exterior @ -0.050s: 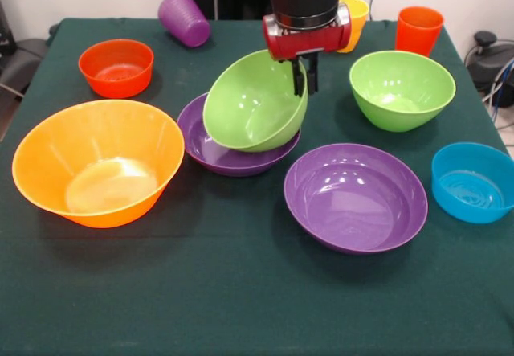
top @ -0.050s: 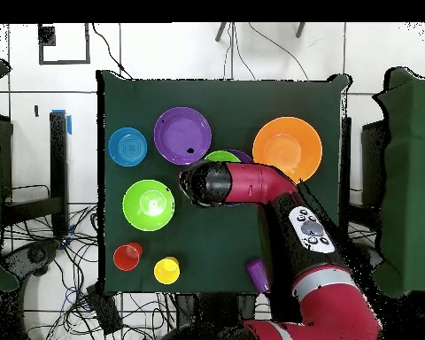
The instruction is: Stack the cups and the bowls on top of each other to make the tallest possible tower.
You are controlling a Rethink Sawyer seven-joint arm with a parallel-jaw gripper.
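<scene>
Green bowl (exterior @ -0.050s: 255,112), tilted, resting in purple bowl (exterior @ -0.050s: 233,152) at centre of worktop (exterior @ -0.050s: 241,292); rim clamped by tool (exterior @ -0.050s: 305,79).

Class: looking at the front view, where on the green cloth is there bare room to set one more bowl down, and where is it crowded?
Free: the broad near strip in front of the orange bowl and purple bowl. Crowded: mid-table, where the hand holds a tilted green bowl over another purple bowl.
</scene>
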